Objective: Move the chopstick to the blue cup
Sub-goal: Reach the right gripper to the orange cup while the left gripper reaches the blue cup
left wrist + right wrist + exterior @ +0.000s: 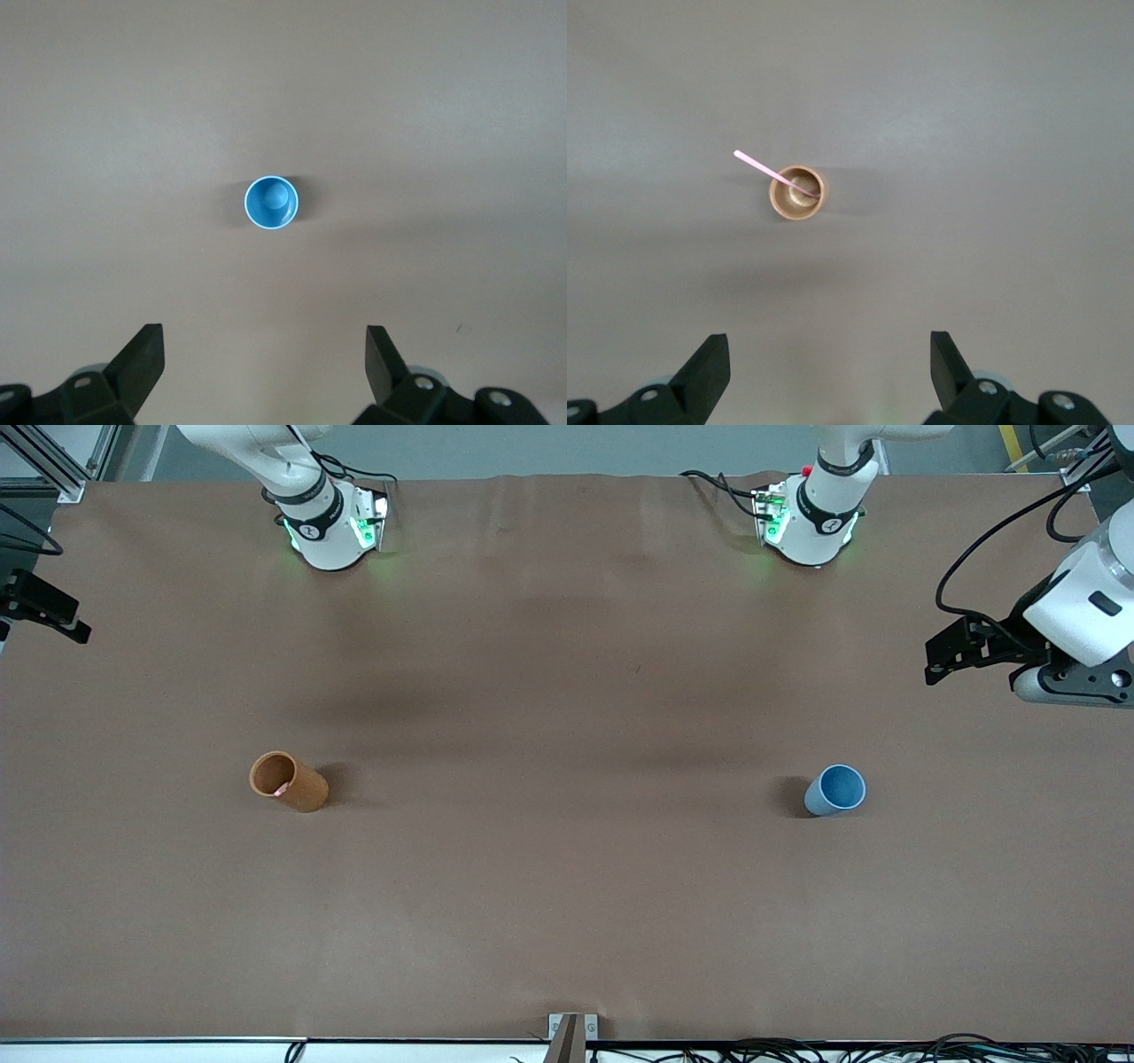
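The blue cup (835,789) stands upright and empty toward the left arm's end of the table; it also shows in the left wrist view (273,203). The pale pink chopstick (766,167) leans in the orange-brown cup (288,781), (798,193) toward the right arm's end, with its top past the rim. Only a pink spot of it (281,788) shows in the front view. My left gripper (264,354), (932,662) is open and empty, high over the table by the blue cup. My right gripper (830,354), (75,620) is open and empty, high by the orange-brown cup.
The brown table cover (567,691) bears only the two cups. The two arm bases (332,527), (811,518) stand along the edge farthest from the front camera. A small bracket (571,1032) sits at the nearest edge.
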Tool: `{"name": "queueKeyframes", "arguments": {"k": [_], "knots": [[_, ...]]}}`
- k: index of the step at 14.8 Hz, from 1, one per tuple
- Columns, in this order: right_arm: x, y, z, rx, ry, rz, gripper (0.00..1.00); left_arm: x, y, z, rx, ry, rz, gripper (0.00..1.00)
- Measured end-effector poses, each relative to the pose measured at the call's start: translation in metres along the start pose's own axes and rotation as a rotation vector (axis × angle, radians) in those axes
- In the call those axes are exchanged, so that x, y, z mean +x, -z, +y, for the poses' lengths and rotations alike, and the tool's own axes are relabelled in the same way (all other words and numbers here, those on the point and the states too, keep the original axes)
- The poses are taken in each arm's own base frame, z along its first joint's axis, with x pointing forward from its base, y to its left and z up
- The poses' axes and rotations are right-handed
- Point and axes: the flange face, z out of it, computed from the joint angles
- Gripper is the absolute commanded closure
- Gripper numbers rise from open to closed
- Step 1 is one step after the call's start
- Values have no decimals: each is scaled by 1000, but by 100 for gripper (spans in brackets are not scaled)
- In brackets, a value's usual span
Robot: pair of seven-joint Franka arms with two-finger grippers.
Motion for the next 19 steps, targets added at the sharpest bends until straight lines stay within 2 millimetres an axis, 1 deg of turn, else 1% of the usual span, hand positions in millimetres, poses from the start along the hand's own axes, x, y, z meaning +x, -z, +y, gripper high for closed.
{"name": "queueKeyframes", "arguments": {"k": [2,3,4,5,7,9,10,11,12,13,15,17,19], "knots": [[6,-7,-14,-2,25,-1,0,9,-24,-8,-5,18,-37,0],[11,-13,-22,-4,38,3,0,18,-43,-14,-5,29,-52,0],[17,-19,-29,-7,50,9,0,28,-68,-19,-5,38,-59,0],[23,-27,-36,-9,61,12,0,38,-97,-23,-4,46,-62,0],[36,-46,-49,-16,82,8,0,52,-163,-36,0,69,-58,0],[50,-69,-62,-24,101,-4,0,54,-225,-49,6,91,-34,0],[56,-81,-68,-28,109,-11,1,50,-251,-53,8,96,-27,0],[63,-94,-74,-33,116,-19,3,46,-275,-54,10,98,-29,0],[69,-105,-79,-37,123,-27,5,44,-295,-54,10,99,-33,0],[74,-117,-85,-42,132,-37,5,42,-311,-54,11,99,-43,0],[83,-141,-99,-51,152,-50,8,41,-334,-54,12,100,-61,0],[92,-167,-110,-58,168,-52,8,39,-349,-56,14,102,-71,0],[100,-194,-113,-66,171,-55,13,38,-360,-58,15,103,-71,3]]}}
